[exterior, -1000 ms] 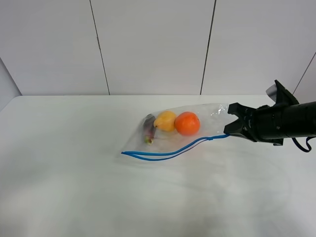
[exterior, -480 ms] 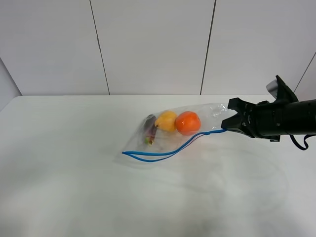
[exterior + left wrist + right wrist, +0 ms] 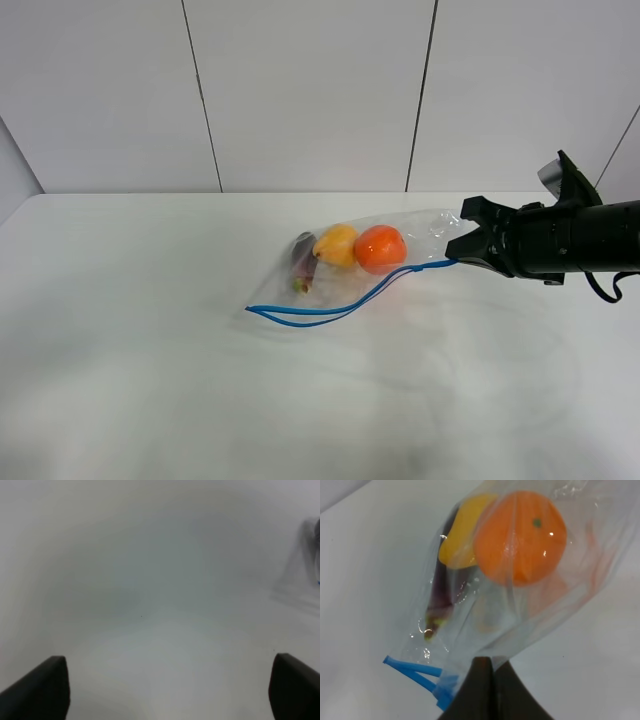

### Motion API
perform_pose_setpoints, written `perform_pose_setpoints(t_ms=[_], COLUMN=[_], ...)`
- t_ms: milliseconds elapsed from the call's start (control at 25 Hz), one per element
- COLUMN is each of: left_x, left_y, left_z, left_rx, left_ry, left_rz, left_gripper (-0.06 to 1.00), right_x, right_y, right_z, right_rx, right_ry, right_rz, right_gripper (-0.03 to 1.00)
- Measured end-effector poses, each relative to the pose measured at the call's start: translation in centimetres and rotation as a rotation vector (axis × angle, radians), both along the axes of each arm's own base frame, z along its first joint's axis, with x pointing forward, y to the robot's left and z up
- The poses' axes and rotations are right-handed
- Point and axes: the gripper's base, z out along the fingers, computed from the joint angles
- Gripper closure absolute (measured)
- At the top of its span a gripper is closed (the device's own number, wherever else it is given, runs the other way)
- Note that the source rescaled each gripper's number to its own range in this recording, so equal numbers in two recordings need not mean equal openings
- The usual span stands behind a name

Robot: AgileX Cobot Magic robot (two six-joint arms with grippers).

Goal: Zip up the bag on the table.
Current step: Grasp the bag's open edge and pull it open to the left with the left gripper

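The clear bag [image 3: 345,270] lies on the white table [image 3: 150,380], holding an orange [image 3: 380,248], a yellow pear [image 3: 337,243] and a purple eggplant [image 3: 301,262]. Its blue zip strip [image 3: 340,308] gapes open along the near edge. My right gripper [image 3: 465,243] is shut on the bag's right end and holds that end a little above the table. In the right wrist view the shut gripper [image 3: 482,680] pinches the plastic next to the blue strip [image 3: 420,675], with the orange [image 3: 520,537] beyond. My left gripper [image 3: 170,685] is open and empty over bare table.
A white panelled wall [image 3: 310,90] stands behind the table's far edge. The left arm does not show in the high view. A blurred shape with a speck of blue [image 3: 305,555] sits at the edge of the left wrist view.
My right gripper has risen slightly with the bag's right end, and the zip strip's right part has lifted. Little has moved in the last half second.
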Motion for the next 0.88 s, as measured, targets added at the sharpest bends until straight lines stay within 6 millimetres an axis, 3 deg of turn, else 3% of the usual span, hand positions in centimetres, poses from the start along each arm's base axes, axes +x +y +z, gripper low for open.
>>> perform_pose_setpoints(t_ms=[600, 760, 880], left_x=[0.0, 0.0, 1.1], left_y=[0.0, 0.0, -0.1], left_z=[0.3, 2.2, 3.9], left_rx=[0.048, 0.071, 0.074], left_ry=[-0.014, -0.111, -0.130], left_rz=[-0.026, -0.038, -0.042], left_gripper=[0.05, 0.05, 0.05], right_x=[0.0, 0.0, 0.0], right_y=[0.0, 0.0, 0.0], right_z=[0.0, 0.0, 0.0], right_rx=[-0.001, -0.001, -0.001], right_ry=[-0.001, -0.001, -0.001], right_rz=[0.001, 0.001, 0.001], right_gripper=[0.97, 0.97, 0.97])
